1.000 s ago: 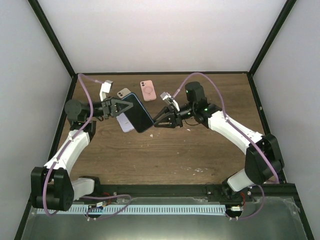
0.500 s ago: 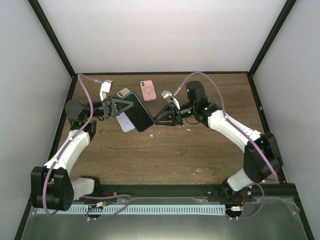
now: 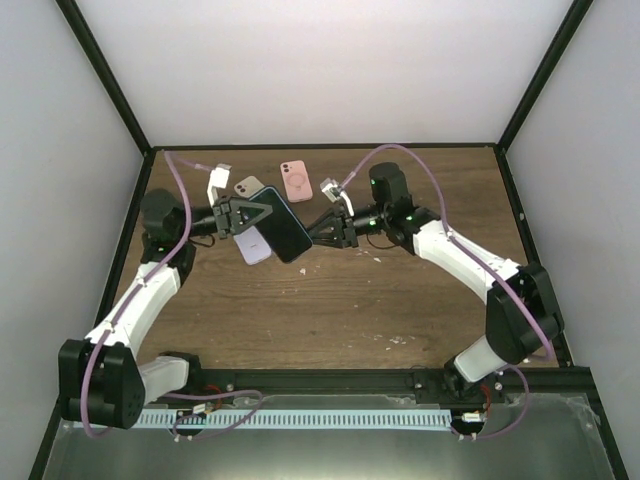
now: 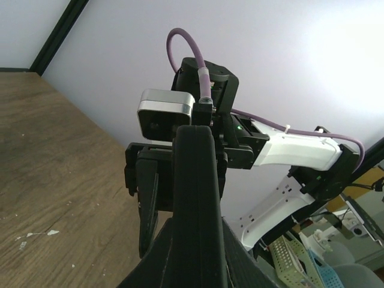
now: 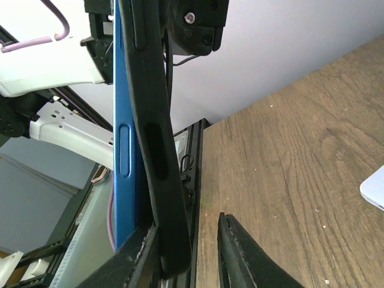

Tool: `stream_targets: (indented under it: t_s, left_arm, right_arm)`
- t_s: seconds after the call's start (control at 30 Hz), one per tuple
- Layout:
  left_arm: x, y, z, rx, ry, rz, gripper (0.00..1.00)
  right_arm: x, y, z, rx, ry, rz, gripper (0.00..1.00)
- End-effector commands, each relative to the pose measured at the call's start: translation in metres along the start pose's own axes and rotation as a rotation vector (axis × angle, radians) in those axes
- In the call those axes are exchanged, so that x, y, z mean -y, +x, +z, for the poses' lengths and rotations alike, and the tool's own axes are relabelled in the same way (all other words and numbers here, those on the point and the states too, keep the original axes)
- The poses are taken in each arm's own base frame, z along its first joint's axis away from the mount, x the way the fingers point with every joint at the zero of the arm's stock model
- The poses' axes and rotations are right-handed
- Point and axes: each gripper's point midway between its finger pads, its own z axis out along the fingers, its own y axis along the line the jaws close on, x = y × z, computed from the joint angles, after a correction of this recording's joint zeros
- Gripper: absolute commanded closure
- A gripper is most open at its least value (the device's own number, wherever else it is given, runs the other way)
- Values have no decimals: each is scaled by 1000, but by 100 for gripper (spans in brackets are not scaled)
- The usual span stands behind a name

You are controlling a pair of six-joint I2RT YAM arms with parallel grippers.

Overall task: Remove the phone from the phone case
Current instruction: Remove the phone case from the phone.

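Peel step: left gripper (image 3: 255,212) clamped on the raised phone (image 3: 280,228), right gripper (image 3: 312,237) jaws apart astride the case (image 5: 154,141) edge; next, probably pinch the edge and pull it off.

I see the left gripper (image 3: 262,212) has carried the phone (image 3: 280,224) a little toward the far side and to the right — its arm's elbow sits farther back too. The right gripper (image 3: 312,236) has closed in, jaws narrower around the case (image 5: 157,156) edge.
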Motion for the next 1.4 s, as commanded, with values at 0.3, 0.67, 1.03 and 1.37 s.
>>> stream_targets:
  t_s: [0.3,0.67,1.03,1.37]
  left_arm:
    - [8,46,26,-211,96,-27,100]
    - [1,80,44,-338,120,-45,100]
    - [-37,71,49,-347,-59,-46,100]
    - [-83,16,25,-269,-270,-32,74]
  right_arm:
    - [-23,-37,21,3,-47,-135,76]
    - [-34,-43,21,-20,-53,-177,76]
    - [-47,-37,21,-42,-69,-216,92]
    - [-29,-43,15,6,-8,-121,99]
